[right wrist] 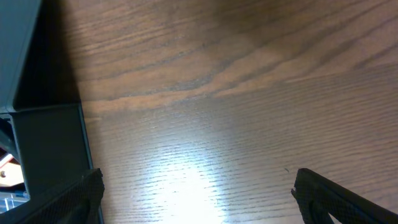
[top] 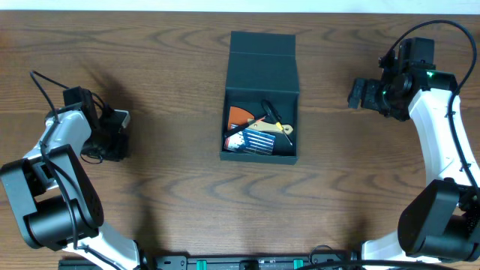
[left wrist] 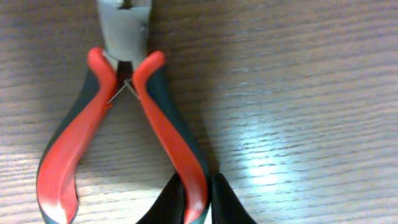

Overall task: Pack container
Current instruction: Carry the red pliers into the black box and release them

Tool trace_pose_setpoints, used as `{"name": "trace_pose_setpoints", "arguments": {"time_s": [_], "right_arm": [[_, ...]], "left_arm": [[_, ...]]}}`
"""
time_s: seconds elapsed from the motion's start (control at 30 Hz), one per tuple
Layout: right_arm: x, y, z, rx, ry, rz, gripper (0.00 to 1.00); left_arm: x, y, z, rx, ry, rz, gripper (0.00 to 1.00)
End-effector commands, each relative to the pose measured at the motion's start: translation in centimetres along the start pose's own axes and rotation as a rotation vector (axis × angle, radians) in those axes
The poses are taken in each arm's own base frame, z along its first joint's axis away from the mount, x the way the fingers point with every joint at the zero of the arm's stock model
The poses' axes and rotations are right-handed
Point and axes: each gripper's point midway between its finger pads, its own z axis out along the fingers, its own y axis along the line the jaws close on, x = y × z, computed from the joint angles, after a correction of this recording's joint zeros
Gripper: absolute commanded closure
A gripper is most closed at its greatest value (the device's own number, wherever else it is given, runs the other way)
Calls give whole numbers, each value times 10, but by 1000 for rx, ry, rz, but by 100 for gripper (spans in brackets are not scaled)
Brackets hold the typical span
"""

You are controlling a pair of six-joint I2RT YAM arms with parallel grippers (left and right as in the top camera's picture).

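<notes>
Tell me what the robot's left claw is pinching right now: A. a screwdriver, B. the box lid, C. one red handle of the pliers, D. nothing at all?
C: the left wrist view shows the left claw with its dark fingers tight against both sides of one red handle of the pliers.

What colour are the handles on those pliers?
The pliers have red handles with dark grey edging; left wrist view shows it best.

Dark brown wood-grain table (top: 165,195). Midway between the left and right edges, nearer the far edge, stands a dark teal-black matte rigid box (top: 262,71), its hinged flap lid folded back. Near the left edge, red-and-grey-handled steel pliers (left wrist: 160,121) lie flat on the wood, handles spread apart.
</notes>
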Motion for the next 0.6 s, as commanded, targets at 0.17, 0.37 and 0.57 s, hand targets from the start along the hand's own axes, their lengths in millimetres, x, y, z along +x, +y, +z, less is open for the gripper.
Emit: {"name": "trace_pose_setpoints", "arguments": {"time_s": [0.17, 0.37, 0.57], "right_arm": [[1, -2, 1, 4, 9, -4, 1], [1, -2, 1, 4, 9, -4, 1], [2, -2, 1, 1, 12, -4, 1]], "left_arm": [[-22, -6, -30, 22, -63, 33, 94], [-47, -13, -91, -37, -174, 81, 94], [-74, -62, -167, -90, -330, 248, 94]]}}
